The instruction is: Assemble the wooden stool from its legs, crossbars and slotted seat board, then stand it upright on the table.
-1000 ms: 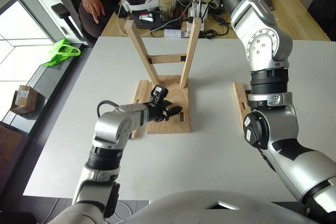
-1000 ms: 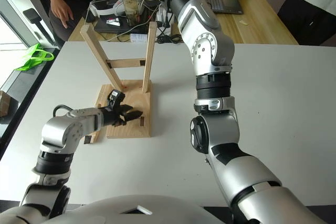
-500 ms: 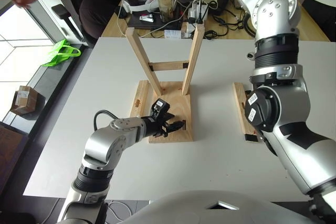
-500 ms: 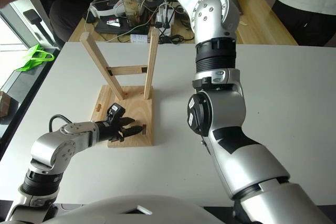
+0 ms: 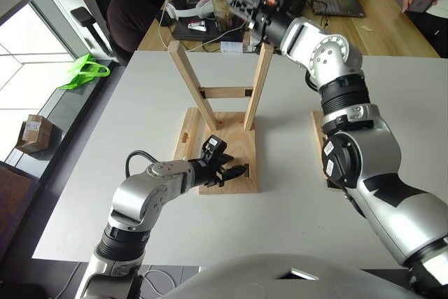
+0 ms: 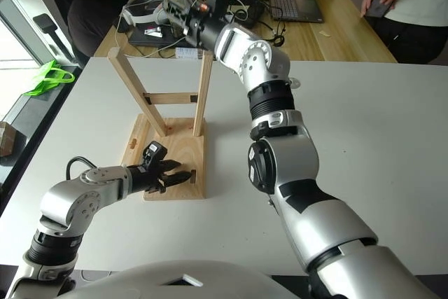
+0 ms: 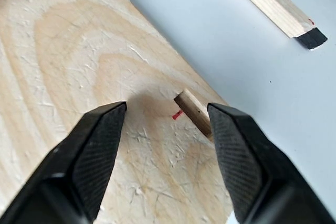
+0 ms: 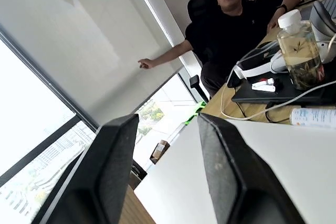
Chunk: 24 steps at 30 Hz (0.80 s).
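Left tool (image 5: 227,171): fingers apart, low over near edge of seat board (image 5: 227,138), straddling slot (image 7: 191,113). Right tool (image 5: 253,13): fingers apart, gripping nothing, beside top of one standing leg (image 5: 255,78). Second leg (image 5: 192,78) also planted in board, crossbar (image 5: 224,92) between them. Board flat on tabletop (image 5: 280,204). Loose leg (image 5: 318,134) lies well right, another piece (image 5: 183,138) against board's left edge. Roughly half built, by my guess: other legs, crossbars and flipping upright left.

No readable text; red marks (image 7: 177,114) on the seat board (image 7: 79,66) are illegible.
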Motion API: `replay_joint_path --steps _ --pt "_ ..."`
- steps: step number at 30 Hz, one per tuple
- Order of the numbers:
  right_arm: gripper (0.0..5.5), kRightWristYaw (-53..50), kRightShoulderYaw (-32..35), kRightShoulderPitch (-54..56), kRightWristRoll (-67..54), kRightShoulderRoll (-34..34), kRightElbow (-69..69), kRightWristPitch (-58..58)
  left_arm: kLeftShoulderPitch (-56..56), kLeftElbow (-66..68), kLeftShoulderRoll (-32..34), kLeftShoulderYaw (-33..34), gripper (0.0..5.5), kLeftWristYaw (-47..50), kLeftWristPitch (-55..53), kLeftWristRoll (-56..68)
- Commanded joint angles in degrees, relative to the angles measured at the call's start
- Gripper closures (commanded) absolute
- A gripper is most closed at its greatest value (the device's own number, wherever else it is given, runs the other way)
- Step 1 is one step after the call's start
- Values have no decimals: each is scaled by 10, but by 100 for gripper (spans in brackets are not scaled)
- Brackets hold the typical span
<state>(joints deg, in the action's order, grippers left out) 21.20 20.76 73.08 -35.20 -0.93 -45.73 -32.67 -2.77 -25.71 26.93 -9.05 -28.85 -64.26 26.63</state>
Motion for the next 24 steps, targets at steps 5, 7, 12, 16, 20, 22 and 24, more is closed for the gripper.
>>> replay_joint_path --steps 5,7,12,16,20,22,24 --pt "343 -16 -24 -30 7 -10 -16 -35 24 31 7 -20 261 19 -29 -8" --pt "343 -14 -80 -94 56 -19 -41 -53 22 34 6 -21 261 20 -26 -8" --pt "343 1 -96 -138 62 -29 12 -43 24 34 9 -22 261 21 -24 -5" --pt "343 12 -39 -79 -11 -16 118 -21 6 8 6 -6 261 26 -29 2" --pt "343 2 78 -13 -141 72 227 -42 -89 -66 -4 114 261 26 -69 70" --pt "343 -7 114 -25 -164 131 257 -50 -139 -68 11 190 261 32 -84 90" --pt "343 -18 125 -73 -157 176 276 -61 -148 -53 40 239 261 34 -81 89"
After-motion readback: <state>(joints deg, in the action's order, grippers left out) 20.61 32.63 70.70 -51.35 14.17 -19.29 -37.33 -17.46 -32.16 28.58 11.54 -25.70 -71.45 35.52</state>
